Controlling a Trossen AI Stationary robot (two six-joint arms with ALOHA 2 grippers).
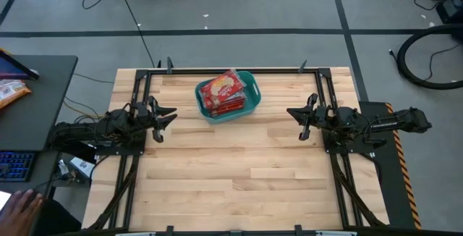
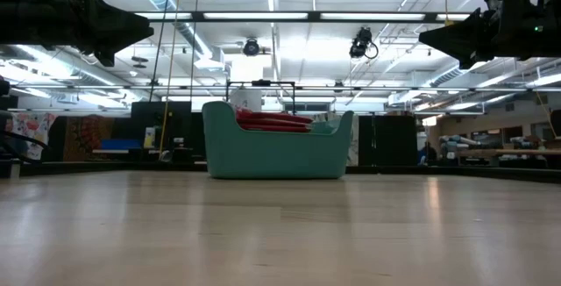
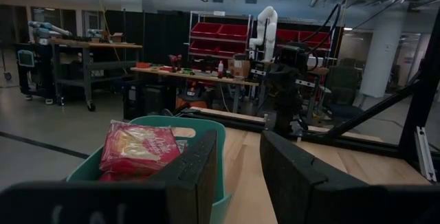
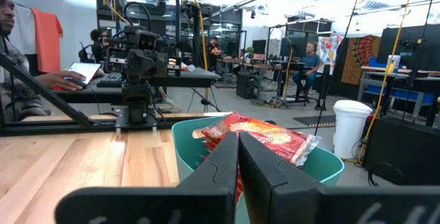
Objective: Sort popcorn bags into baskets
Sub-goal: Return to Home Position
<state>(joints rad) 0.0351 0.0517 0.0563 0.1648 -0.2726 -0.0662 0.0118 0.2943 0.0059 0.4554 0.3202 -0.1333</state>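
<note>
Sorting looks finished: the flat red popcorn bags [image 1: 223, 91] lie heaped in the teal plastic tub [image 1: 254, 91], upper centre. The left gripper [image 3: 239, 145] is parted and the right gripper [image 4: 238, 143] closed, both empty.

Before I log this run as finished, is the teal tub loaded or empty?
Loaded: red popcorn bags are piled inside the teal tub, the stack showing above its side wall in the low view.
</note>
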